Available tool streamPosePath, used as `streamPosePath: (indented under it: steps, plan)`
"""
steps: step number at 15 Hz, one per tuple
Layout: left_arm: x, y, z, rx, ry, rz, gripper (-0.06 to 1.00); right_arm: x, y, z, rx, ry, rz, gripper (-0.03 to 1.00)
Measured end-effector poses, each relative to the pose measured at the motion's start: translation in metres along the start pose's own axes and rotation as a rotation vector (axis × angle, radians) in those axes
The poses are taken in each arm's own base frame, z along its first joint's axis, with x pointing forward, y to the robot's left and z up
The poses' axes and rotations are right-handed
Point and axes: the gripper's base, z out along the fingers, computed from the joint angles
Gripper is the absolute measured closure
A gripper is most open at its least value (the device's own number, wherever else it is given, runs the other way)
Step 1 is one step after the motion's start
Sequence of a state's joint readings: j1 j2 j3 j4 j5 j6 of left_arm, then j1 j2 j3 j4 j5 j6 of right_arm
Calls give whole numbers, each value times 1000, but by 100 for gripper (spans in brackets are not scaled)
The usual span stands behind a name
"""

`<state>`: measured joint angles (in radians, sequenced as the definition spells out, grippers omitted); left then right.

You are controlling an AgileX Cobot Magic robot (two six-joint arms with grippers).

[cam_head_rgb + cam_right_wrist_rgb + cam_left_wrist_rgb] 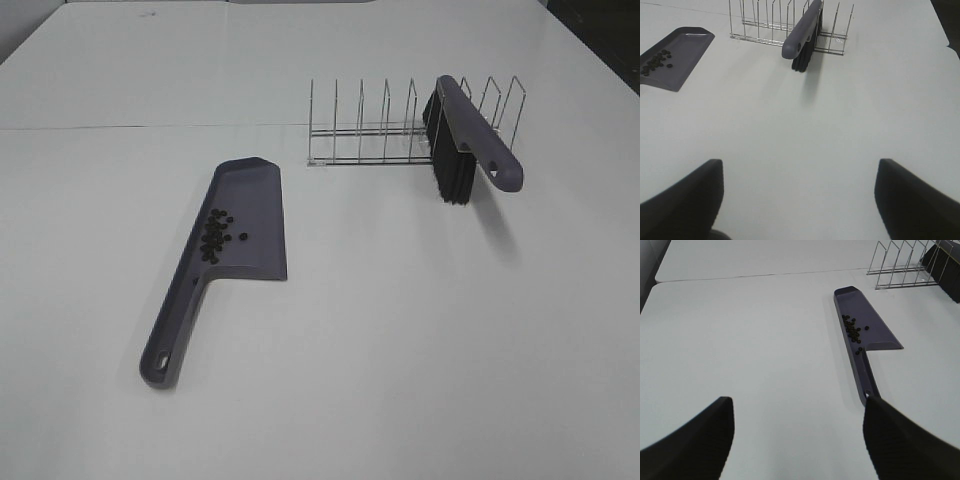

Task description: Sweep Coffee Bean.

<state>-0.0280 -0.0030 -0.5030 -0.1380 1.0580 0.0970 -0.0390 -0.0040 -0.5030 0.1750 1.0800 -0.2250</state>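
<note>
A cluster of dark coffee beans [215, 237] lies inside the grey-purple dustpan [255, 195], near where the pan meets its handle. The dustpan lies flat on the white table, left of centre, with its handle toward the front. The beans [852, 329] and dustpan [879, 332] also show in the left wrist view, and again in the right wrist view as beans [655, 62] on the dustpan [687, 50]. My left gripper [797, 440] is open and empty, just short of the handle's end. My right gripper [800, 200] is open and empty over bare table. Neither gripper shows in the exterior view.
A grey-purple brush with black bristles [478, 132] leans in a wire rack [360, 130] at the back right; the right wrist view shows the brush [802, 30] and the rack [760, 25] too. A table seam [150, 126] runs across the back.
</note>
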Motion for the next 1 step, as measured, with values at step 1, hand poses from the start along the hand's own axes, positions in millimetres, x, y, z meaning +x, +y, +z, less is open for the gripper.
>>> streamPosePath:
  steps: [1]
  plan:
    - [0, 0, 0, 0, 0, 0, 26, 0, 0, 0, 0, 0, 0, 24]
